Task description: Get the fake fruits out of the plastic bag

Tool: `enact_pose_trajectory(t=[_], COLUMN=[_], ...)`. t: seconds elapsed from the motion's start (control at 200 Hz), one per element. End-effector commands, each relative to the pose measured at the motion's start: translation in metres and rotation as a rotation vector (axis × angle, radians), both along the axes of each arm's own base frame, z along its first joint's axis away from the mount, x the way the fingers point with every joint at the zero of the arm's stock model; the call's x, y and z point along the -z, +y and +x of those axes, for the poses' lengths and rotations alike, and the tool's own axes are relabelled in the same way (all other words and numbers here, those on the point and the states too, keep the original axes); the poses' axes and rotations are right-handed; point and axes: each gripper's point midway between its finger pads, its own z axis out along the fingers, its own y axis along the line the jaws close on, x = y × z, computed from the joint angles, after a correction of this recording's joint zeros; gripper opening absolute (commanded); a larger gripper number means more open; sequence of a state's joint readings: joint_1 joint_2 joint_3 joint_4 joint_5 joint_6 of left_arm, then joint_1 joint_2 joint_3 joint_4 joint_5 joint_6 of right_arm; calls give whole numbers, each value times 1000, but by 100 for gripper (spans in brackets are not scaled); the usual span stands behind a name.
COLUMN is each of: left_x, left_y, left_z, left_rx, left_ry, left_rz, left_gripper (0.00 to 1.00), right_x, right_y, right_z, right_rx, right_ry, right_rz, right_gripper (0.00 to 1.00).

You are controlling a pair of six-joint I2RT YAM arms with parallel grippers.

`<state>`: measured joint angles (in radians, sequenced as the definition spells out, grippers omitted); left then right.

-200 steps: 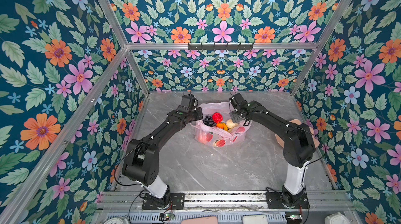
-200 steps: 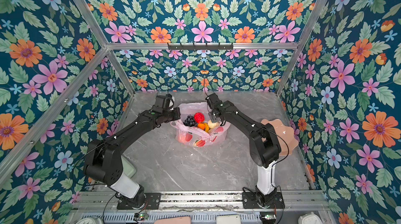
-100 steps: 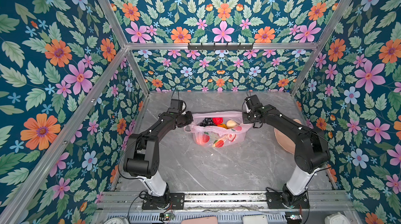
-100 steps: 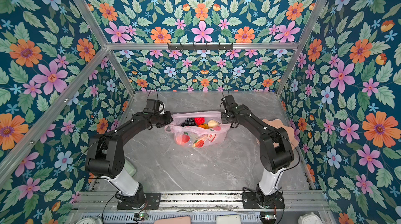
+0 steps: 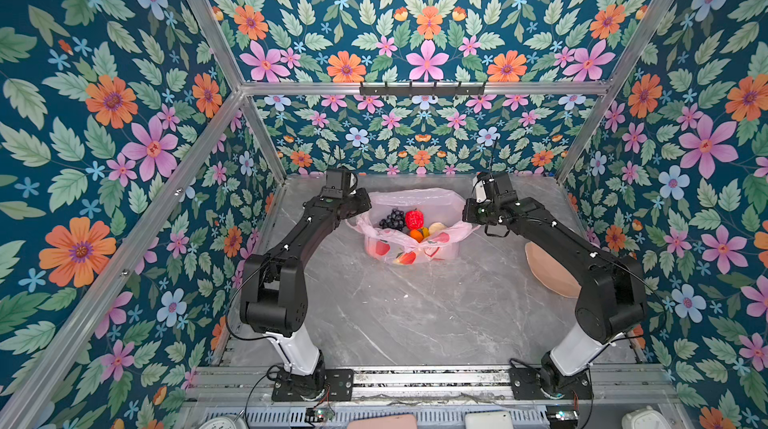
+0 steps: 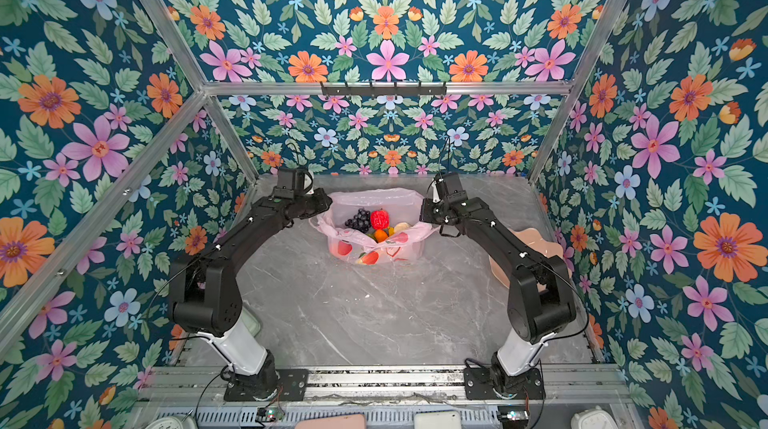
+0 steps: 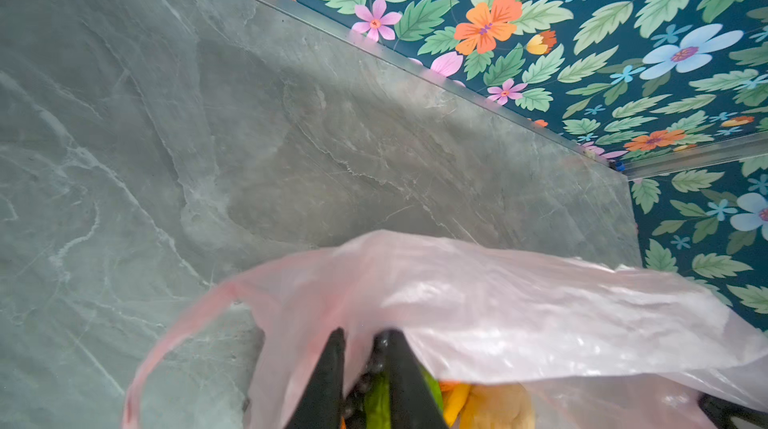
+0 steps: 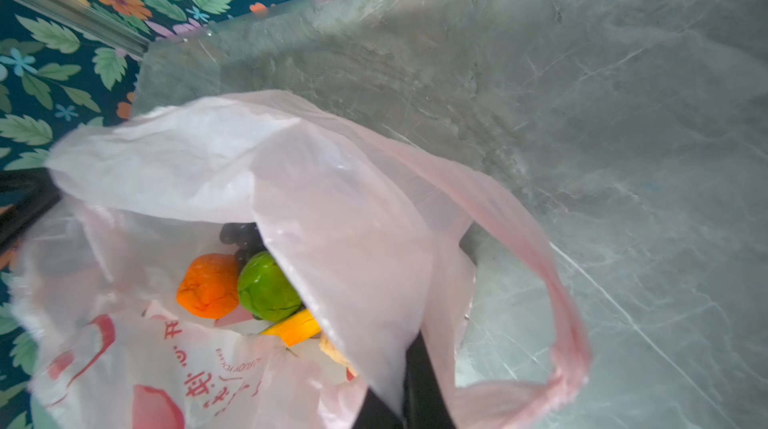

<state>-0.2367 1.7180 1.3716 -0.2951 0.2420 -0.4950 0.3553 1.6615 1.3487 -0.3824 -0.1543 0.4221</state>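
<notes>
One plastic bag (image 5: 415,199) spans left pincer (image 7: 362,335), slightly parted, and right pincer (image 8: 405,368) pinching it.

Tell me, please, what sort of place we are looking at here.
Probably a purpose-built robot recording booth, not a home: an aluminium frame holds floral panels around a marble-look table, two arms are bolted to a rail at its near edge, and a plastic bag of fake fruits sits as a prop.

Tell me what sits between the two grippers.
The plastic bag, mouth spread open, spans the stretch from left gripper to right gripper, with the fake fruits piled inside. Both top views show it.
</notes>
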Motion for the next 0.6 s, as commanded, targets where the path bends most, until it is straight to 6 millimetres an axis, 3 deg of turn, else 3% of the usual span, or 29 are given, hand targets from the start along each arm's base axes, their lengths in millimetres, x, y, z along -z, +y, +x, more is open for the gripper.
enact_pose_trajectory(t=[0.0,0.105,0.24,0.35,0.54,0.595], left_x=[13,19,19,38,74,80], left_y=[8,9,-2,-4,9,5], left_z=[-14,-29,-40,-45,-65,-70], left_rx=[-19,-42,-34,-34,-75,-59], left_ry=[57,111,118,188,250,252], left_rz=[112,223,290,315,335,298], left_gripper=[41,63,79,79,78,73], right_x=[-13,-8,-5,-4,-3,-2], right_y=[11,19,27,25,15,17], right_z=[-5,-16,-27,-30,-27,-25], right_rx=[-10,-39,-75,-55,-12,-11], right_ry=[-37,-43,-57,-67,-54,-48], right_rz=[83,80,57,27,50,56], right_gripper=[0,0,0,0,0,0])
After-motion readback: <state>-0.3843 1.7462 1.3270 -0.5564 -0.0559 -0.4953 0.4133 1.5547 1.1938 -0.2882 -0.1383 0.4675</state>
